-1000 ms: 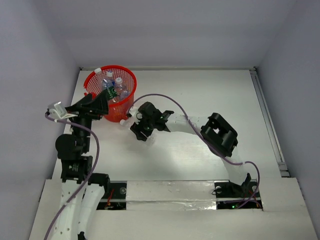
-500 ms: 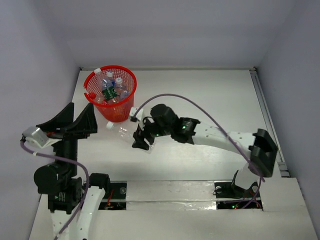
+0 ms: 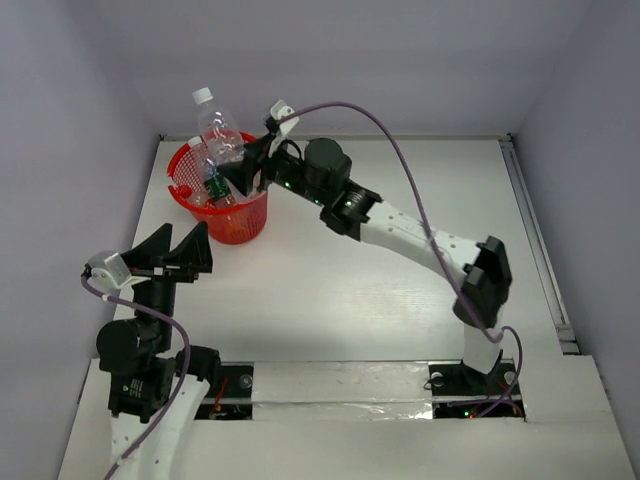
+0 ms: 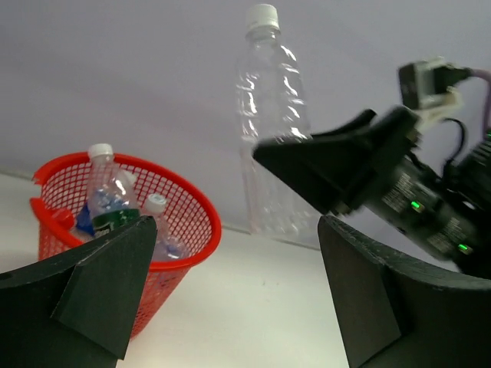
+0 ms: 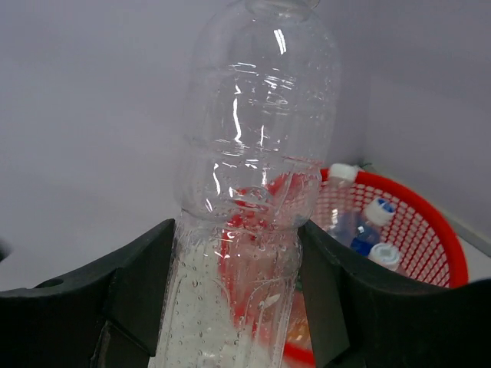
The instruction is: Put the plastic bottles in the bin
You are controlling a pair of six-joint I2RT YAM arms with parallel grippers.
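My right gripper (image 3: 243, 160) is shut on a clear unlabelled plastic bottle (image 3: 215, 128) with a white cap, held upright over the red mesh bin (image 3: 236, 222) at the table's far left. The bottle (image 5: 249, 192) fills the right wrist view, clamped between the black fingers (image 5: 138, 284). Several bottles (image 3: 213, 185) stand inside the bin, also seen in the left wrist view (image 4: 111, 203). My left gripper (image 3: 178, 252) is open and empty, in front of the bin. The held bottle (image 4: 272, 130) shows in the left wrist view above the table.
The white table (image 3: 400, 290) is walled by pale grey panels on three sides. The right arm (image 3: 420, 235) stretches diagonally across the table from its base at near right. A metal rail (image 3: 535, 240) runs along the right edge.
My right gripper has lifted the clear bottle off the table and carried it up and back over the bin. My left arm has shifted slightly toward the bin, still open.
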